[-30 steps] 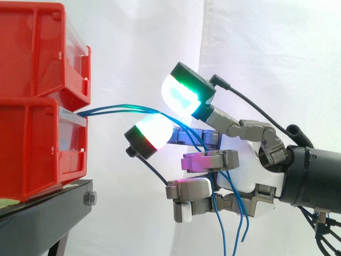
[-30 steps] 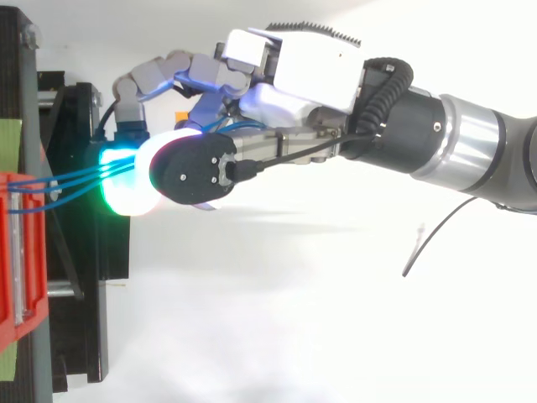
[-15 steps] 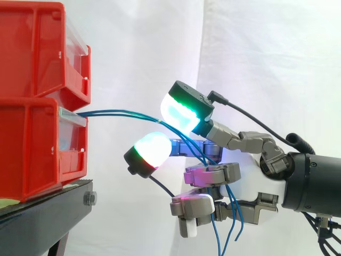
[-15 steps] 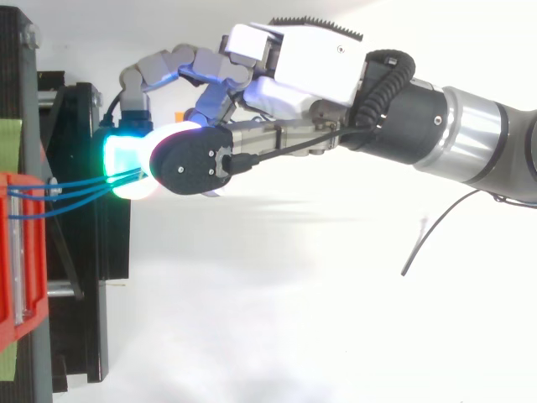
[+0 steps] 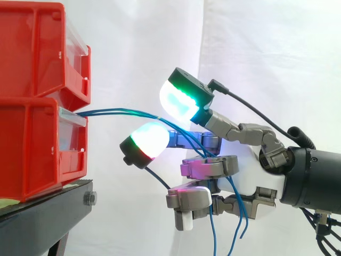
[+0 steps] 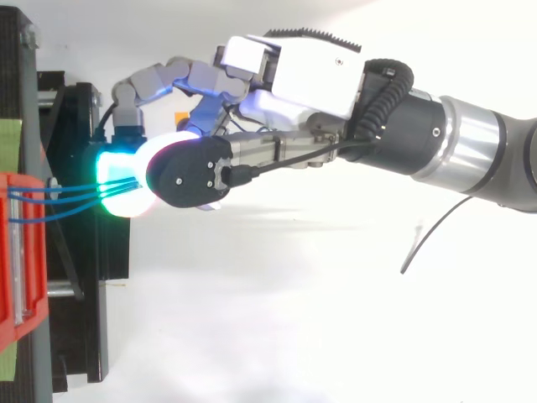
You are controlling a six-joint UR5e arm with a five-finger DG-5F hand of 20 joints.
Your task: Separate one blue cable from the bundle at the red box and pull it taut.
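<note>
In the side view, 2 red plastic storage bins are stacked well beyond the hand's fingertips, the upper bin [image 5: 37, 53] resting on the lower bin [image 5: 32, 149]. Both sit on a black metal stand [image 5: 48, 213], which is lower than the hand.

A bundle of thin blue cables [image 5: 117, 112] leaves the front of the lower bin and runs nearly level and almost straight to the hand. In the top view at least 3 strands [image 6: 59, 197] can be told apart. They fan slightly at the bin and close together toward the fingertips, and no strand lies apart from the others.

The cables reach the hand between 2 outstretched fingers. One glowing pad, green and cyan [image 5: 178, 101], is just above them, and a white pad with a red edge [image 5: 149, 140] is just below. These 2 pads stand apart with a clear gap between them. From there the strands bend down across the robot hand [image 5: 253, 178] and pass behind 2 lower fingers curled toward the palm, one lit magenta [image 5: 210, 166] and one white-tipped [image 5: 189, 200]. So the hand is closed round the bundle. The loose ends hang below the palm. From above, the hand [image 6: 310, 75] reaches from the right toward the bin.

A white fabric curtain [image 5: 266, 53] hangs behind the hand.
</note>
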